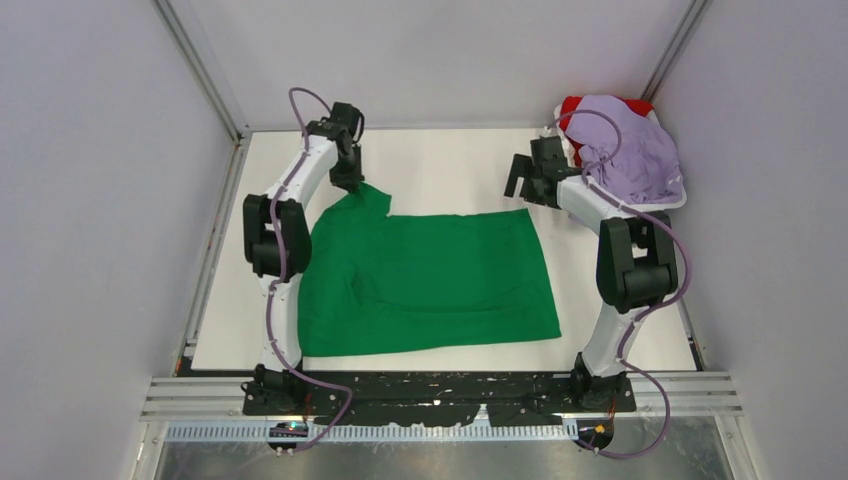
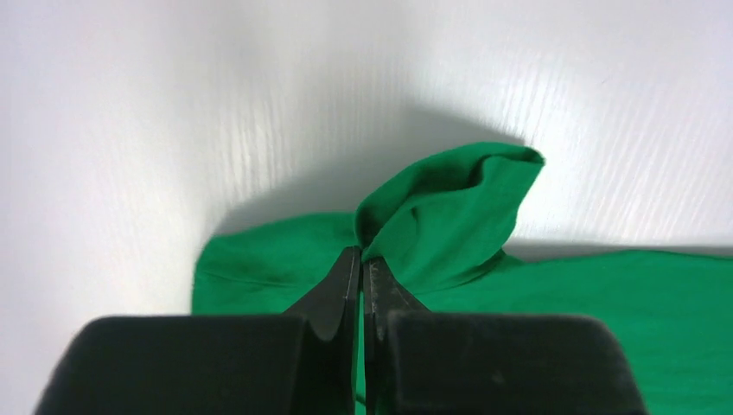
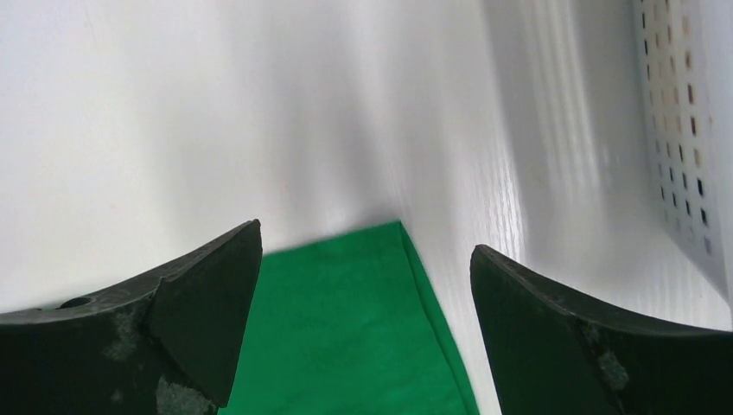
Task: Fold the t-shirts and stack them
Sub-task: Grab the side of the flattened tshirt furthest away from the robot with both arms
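Green t-shirt (image 1: 430, 280) is bunching between the pinched fingers of the left gripper (image 2: 361, 256); right gripper (image 3: 365, 238) is gaping empty above its corner.

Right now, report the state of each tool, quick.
Left tool: closed on a raised fold of the green t-shirt.
Right tool: open, holding nothing, above that shirt's corner.

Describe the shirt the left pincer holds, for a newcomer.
Start at the white table. Spread flat across its middle is the green shirt, its far-left sleeve pinched by the left pincer. Unlike the lavender shirt and red shirt bunched at far right, it is green and laid out.
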{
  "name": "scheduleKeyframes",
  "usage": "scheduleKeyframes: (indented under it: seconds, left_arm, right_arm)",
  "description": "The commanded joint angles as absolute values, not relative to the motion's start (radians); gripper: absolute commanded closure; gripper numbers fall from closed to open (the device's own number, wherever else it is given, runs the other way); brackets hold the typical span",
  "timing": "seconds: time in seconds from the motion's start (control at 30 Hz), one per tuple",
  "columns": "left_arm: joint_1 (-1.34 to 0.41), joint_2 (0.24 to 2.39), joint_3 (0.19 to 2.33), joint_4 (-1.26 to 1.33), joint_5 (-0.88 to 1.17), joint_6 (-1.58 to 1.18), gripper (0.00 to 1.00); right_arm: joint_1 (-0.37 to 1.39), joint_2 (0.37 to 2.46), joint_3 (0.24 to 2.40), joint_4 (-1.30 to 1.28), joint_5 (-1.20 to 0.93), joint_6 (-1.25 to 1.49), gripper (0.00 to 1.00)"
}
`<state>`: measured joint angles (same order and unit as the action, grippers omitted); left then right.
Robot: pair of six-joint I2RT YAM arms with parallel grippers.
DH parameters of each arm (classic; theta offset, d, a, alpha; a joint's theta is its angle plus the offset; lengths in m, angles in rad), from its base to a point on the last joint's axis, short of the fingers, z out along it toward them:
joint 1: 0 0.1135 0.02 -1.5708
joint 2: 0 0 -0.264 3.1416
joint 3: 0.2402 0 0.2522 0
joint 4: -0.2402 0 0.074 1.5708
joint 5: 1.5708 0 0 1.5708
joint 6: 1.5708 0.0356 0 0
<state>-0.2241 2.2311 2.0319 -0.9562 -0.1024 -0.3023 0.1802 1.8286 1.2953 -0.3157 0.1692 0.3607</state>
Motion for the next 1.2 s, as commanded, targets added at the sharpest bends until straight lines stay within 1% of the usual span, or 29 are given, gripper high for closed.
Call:
scheduleKeyframes:
  seconds: [0.0, 0.1, 0.27, 0.3, 0.37, 0.53, 0.6, 0.63, 0.67, 0.77, 0.8, 0.9, 0.93, 0.97, 1.0, 1.03, 1.1, 1.17]
  left_arm:
    - [-0.214, 2.206, 2.127, -0.984, -0.163, -0.212, 1.0]
    - [-0.211, 2.212, 2.144, -0.979, -0.167, -0.176, 1.0]
    - [-0.211, 2.21, 2.133, -0.982, -0.112, -0.135, 1.0]
    - [-0.21, 2.209, 2.128, -0.986, -0.108, -0.132, 1.0]
    - [-0.21, 2.201, 2.113, -0.988, -0.103, -0.128, 1.0]
    - [-0.211, 2.161, 2.047, -0.979, -0.054, -0.126, 1.0]
    - [-0.212, 2.138, 2.012, -0.977, -0.04, -0.132, 1.0]
    - [-0.212, 2.118, 1.99, -0.971, -0.031, -0.136, 1.0]
    - [-0.212, 2.101, 1.964, -0.962, -0.024, -0.139, 1.0]
    - [-0.214, 2.049, 1.882, -0.926, -0.021, -0.146, 1.0]
    - [-0.216, 2.03, 1.855, -0.915, -0.021, -0.148, 1.0]
    - [-0.225, 1.986, 1.78, -0.897, -0.021, -0.147, 1.0]
    - [-0.227, 1.976, 1.763, -0.897, -0.028, -0.147, 1.0]
    - [-0.229, 1.965, 1.752, -0.902, -0.033, -0.147, 1.0]
    - [-0.23, 1.956, 1.742, -0.906, -0.043, -0.148, 1.0]
    - [-0.233, 1.947, 1.733, -0.915, -0.058, -0.15, 1.0]
    - [-0.239, 1.919, 1.708, -0.921, -0.088, -0.152, 1.0]
    - [-0.25, 1.88, 1.671, -0.914, -0.103, -0.149, 1.0]
  right_arm:
    - [0.179, 1.936, 1.438, -0.353, 0.224, 0.343, 0.01]
    - [0.179, 1.996, 1.501, -0.379, 0.246, 0.341, 0.0]
    - [0.179, 2.09, 1.581, -0.431, 0.248, 0.353, 0.06]
    - [0.18, 2.103, 1.585, -0.44, 0.245, 0.353, 0.13]
    - [0.179, 2.107, 1.588, -0.447, 0.238, 0.353, 0.19]
    - [0.181, 2.086, 1.55, -0.464, 0.23, 0.356, 0.26]
    - [0.183, 2.071, 1.518, -0.463, 0.225, 0.359, 0.32]
    - [0.184, 2.058, 1.495, -0.457, 0.223, 0.364, 0.39]
    - [0.186, 2.042, 1.485, -0.451, 0.219, 0.366, 0.43]
    - [0.189, 2.012, 1.441, -0.437, 0.217, 0.364, 0.49]
    - [0.191, 1.997, 1.427, -0.427, 0.215, 0.358, 0.54]
    - [0.197, 1.971, 1.404, -0.406, 0.2, 0.342, 0.63]
    - [0.198, 1.963, 1.395, -0.395, 0.197, 0.334, 0.68]
    - [0.202, 1.955, 1.392, -0.386, 0.193, 0.329, 0.75]
    - [0.205, 1.95, 1.385, -0.383, 0.196, 0.325, 0.78]
    - [0.207, 1.938, 1.382, -0.374, 0.198, 0.319, 0.86]
    - [0.217, 1.905, 1.36, -0.351, 0.209, 0.304, 0.91]
    - [0.225, 1.867, 1.325, -0.323, 0.225, 0.289, 0.93]
